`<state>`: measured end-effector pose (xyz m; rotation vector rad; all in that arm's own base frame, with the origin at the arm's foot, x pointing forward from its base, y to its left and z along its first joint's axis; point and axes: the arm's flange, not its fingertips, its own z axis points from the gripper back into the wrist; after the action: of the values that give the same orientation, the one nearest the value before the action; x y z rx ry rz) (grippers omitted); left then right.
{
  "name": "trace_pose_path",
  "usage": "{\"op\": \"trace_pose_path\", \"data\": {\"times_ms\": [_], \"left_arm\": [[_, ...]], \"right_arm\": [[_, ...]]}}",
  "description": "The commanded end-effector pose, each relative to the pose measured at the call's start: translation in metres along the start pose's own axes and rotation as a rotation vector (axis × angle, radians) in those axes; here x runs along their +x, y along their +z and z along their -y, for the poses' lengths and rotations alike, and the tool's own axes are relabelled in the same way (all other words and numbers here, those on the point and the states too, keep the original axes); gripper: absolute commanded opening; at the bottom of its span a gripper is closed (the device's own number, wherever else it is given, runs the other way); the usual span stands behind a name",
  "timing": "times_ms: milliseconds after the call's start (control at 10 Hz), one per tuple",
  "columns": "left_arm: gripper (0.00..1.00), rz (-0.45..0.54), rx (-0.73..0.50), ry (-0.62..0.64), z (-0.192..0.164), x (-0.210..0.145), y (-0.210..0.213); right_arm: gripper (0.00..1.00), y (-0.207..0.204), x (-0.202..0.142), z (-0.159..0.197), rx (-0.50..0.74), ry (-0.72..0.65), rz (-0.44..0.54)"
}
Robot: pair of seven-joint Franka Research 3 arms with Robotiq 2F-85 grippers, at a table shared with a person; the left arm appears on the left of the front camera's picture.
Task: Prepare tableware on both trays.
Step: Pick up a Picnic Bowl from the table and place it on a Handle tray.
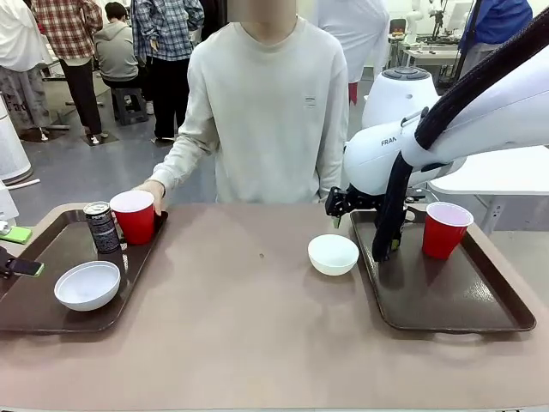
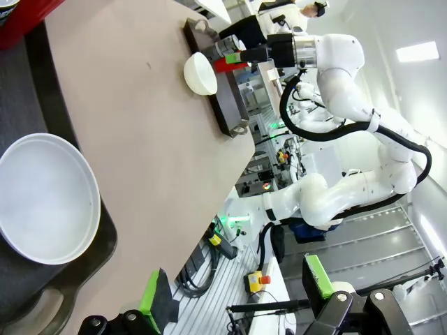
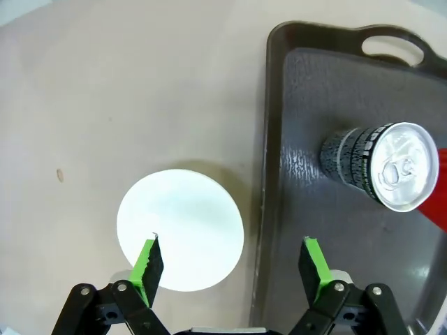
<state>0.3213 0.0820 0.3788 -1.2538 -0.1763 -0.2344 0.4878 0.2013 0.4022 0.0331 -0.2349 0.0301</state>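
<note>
On the left tray stand a dark can, a white bowl and a red cup that a person's hand is touching. My left gripper is open at that tray's left edge, and this bowl lies ahead of its open fingers. The right tray carries a red cup and a can. The second bowl sits on the table just left of this tray. My right gripper hangs open above that bowl and the tray rim.
The person stands at the far side of the table, one arm reaching to the left tray. Bare brown tabletop spreads between the two trays. Other people and equipment fill the room behind.
</note>
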Motion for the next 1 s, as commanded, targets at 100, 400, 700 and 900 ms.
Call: {"op": "trace_pose_path", "data": {"times_ms": [100,400,700,900], "left_arm": [[1.00,-0.005,-0.007,-0.017,0.000,-0.003,0.003],[1.00,-0.005,-0.007,-0.017,0.000,-0.003,0.003],[1.00,-0.005,-0.007,-0.017,0.000,-0.003,0.003],[1.00,-0.005,-0.007,-0.017,0.000,-0.003,0.003]], "right_arm": [[1.00,0.008,-0.002,0.002,-0.017,-0.001,0.008],[1.00,-0.028,0.012,-0.006,0.074,0.018,-0.066],[1.00,-0.034,0.015,-0.007,0.075,0.039,-0.075],[1.00,-0.041,0.020,-0.008,0.068,0.049,-0.100]]}}
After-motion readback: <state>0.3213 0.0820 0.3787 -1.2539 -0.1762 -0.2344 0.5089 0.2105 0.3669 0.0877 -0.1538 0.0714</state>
